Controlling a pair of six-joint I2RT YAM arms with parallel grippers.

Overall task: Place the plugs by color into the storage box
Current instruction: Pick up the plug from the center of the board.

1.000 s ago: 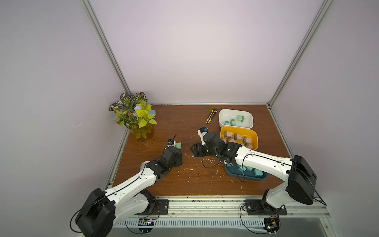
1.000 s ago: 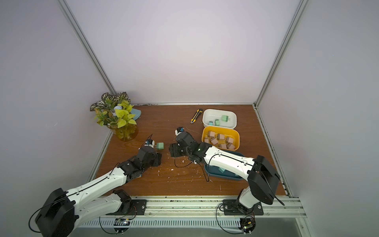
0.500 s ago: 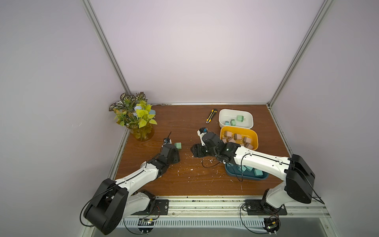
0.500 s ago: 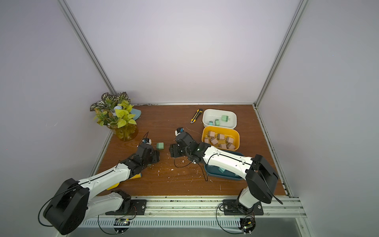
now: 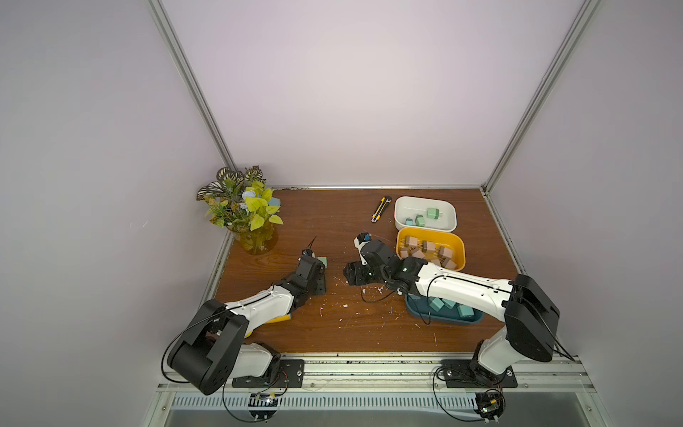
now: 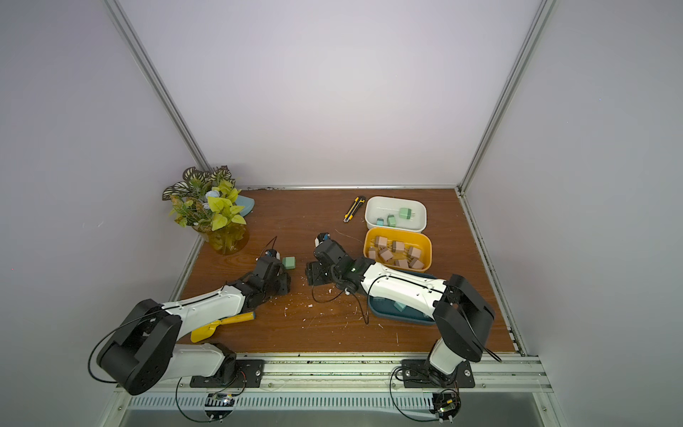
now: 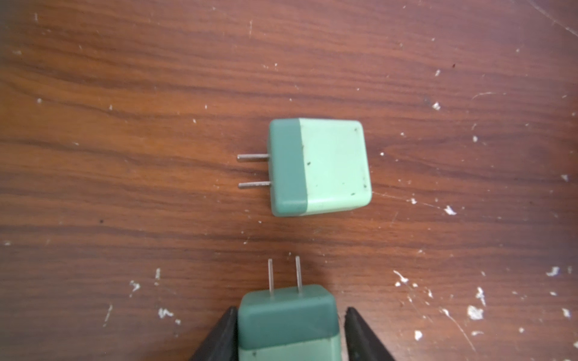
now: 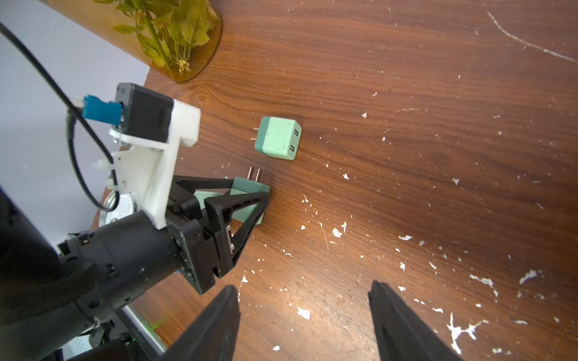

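Note:
My left gripper [image 7: 289,312] is shut on a mint green plug [image 7: 287,328] low over the table, prongs pointing away from the wrist. A second green plug [image 7: 322,165] lies loose just beyond it, and shows in both top views [image 5: 323,262] [image 6: 289,263]. My right gripper [image 8: 303,289] stands open and empty to the right of the left gripper [image 8: 251,187]. The storage box is three tubs at right: white [image 5: 425,198] with green plugs [image 5: 431,213], yellow [image 5: 462,251] with pink plugs [image 5: 425,246], dark blue [image 5: 443,321] with teal plugs [image 5: 436,304], partly hidden under my right arm.
A plant in an amber vase [image 5: 255,236] stands at the far left near the wall. A yellow-black utility knife [image 5: 380,209] lies beside the white tub. A yellow scoop [image 6: 221,323] lies under my left arm. White crumbs dot the wood.
The left arm came down and its jaws closed on the nearer green plug. The right arm has hardly moved.

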